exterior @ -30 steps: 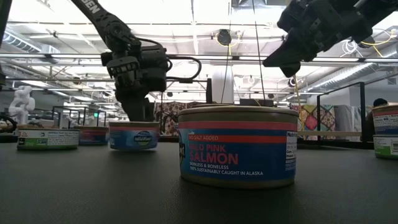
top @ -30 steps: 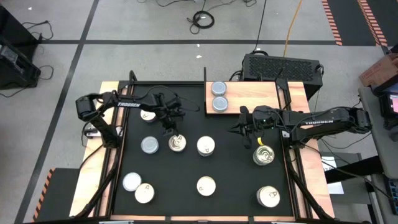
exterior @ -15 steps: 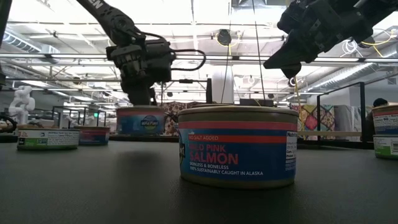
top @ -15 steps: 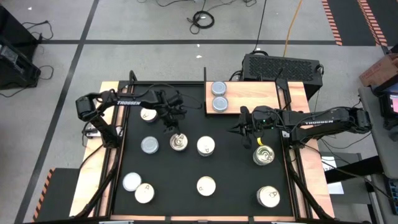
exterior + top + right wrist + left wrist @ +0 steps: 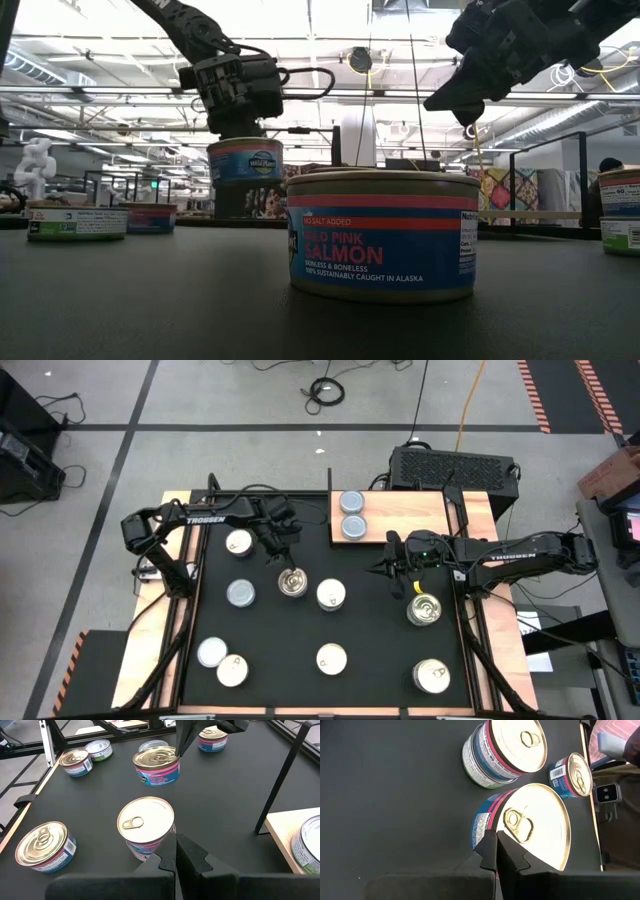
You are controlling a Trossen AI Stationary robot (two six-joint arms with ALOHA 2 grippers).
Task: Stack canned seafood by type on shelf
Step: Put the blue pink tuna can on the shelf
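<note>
With our left gripper (image 5: 240,125) shut on a pull-tab can (image 5: 245,161) lifted clear of the mat, we should carry it level to the shelf (image 5: 410,515) beside the 2 cans (image 5: 352,515), while the right gripper (image 5: 392,567) waits shut.

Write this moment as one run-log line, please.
left tool: shut on pull-tab can, lifted | right tool: shut, empty, waiting | shelf: two cans

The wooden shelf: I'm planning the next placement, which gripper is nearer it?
Right. The right gripper hovers just off the wooden shelf, shut; the left gripper, lifting a can, is farther away over the mat.
</note>
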